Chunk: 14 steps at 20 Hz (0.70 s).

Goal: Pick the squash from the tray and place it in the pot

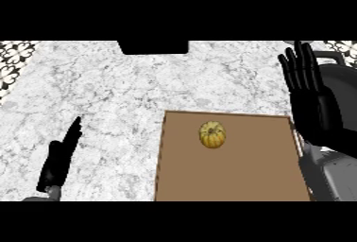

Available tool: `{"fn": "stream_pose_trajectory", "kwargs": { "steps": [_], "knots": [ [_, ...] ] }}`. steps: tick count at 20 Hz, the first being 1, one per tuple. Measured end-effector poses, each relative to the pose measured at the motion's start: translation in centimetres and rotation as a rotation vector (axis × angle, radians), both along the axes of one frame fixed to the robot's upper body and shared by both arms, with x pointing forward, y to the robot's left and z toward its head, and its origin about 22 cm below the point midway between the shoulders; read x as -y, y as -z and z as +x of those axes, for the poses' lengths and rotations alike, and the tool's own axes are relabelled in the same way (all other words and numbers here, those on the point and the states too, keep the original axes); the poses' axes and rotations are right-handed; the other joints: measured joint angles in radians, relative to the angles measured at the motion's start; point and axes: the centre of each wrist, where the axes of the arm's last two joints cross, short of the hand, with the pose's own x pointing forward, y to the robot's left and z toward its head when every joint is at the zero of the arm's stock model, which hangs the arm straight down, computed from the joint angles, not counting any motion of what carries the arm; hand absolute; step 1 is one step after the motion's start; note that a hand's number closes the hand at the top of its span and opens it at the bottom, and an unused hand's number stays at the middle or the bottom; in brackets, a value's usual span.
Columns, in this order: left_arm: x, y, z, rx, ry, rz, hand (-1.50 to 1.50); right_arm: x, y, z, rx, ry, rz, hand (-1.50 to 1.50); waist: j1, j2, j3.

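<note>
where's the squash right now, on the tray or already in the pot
On the tray. The squash lies on the brown tray, untouched; the open right hand is beside the tray, not on it.

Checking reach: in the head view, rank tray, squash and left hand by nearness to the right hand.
From the right hand:
1. Tray, its right edge just beside it.
2. Squash, in the tray's upper middle.
3. Left hand, far across at the view's lower left.

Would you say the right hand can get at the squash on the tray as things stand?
Probably yes: the squash lies bare on the tray, and the open right hand is just beside it with nothing between.
</note>
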Motion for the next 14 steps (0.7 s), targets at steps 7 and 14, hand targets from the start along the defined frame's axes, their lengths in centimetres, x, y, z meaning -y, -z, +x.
{"fn": "stream_pose_trajectory", "kwargs": {
  "steps": [7, 14],
  "knots": [
    [2.5, -6.4, 4.5, 0.323, 0.06, -0.101, 0.0, 2.8, -3.4, 2.5, -0.219, -0.038, -0.352, 1.5, 0.027, -0.001, -0.025],
    [3.7, -10.3, 6.6, 0.468, 0.078, -0.225, 0.0, 5.7, -5.4, 2.5, -0.328, 0.094, -0.893, -1.5, 0.015, 0.002, -0.019]
  ]
}}
